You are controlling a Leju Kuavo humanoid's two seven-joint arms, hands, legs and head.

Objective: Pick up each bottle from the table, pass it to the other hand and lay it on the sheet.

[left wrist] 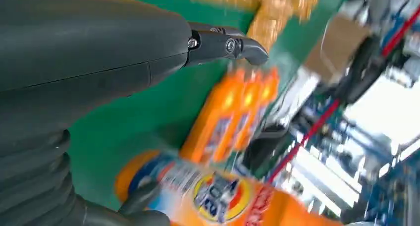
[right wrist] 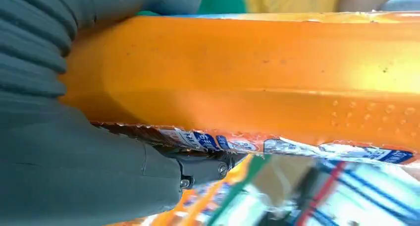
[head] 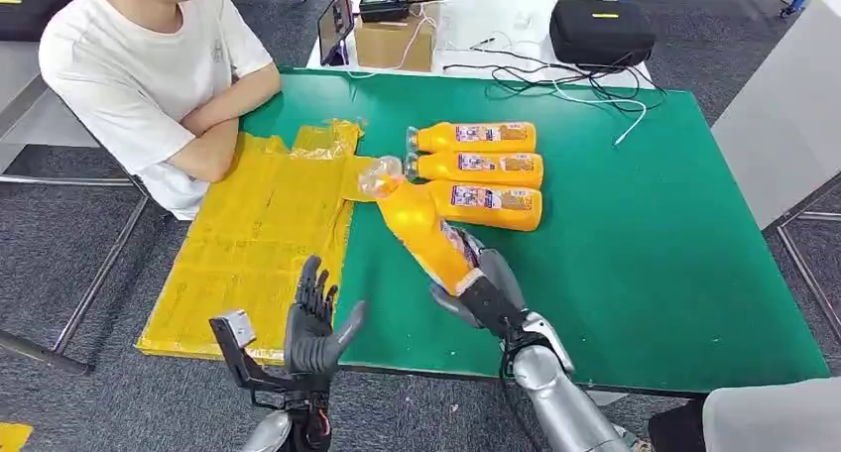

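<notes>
Left hand [head: 315,323] moved at the desk's near edge, about 7 o'clock, fingers spread and upright, holding nothing, likely ready to receive. Right hand [head: 486,288], near 5 o'clock, gripped the base of a lifted orange bottle [head: 421,224], cap tilted toward 11 o'clock, presumably offered for the handover. Yellow sheet [head: 258,234] lay at 9 o'clock. Farther, three bottles [head: 481,174] lay side by side on the green desk [head: 645,254], still waiting.
</notes>
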